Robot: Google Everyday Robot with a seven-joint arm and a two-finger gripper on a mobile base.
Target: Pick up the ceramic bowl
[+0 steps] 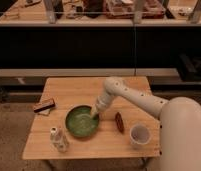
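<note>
Risk: glossy ceramic bowl (82,121), mid-bench (84,90), could slip or tip. Gripper (96,114) sits at bowl's right rim, reaching inside. A shallow rim pinch would cause it, knocking bowl toward white cup (139,135) or bottle (59,139).

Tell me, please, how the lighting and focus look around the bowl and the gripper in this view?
Camera view: warm, dim light; the whole frame is soft. The ceramic bowl shows a pale sheen inside, no harsh glare. The gripper dips at its right rim, blurred. The dark shelving behind loses detail in shadow.
</note>
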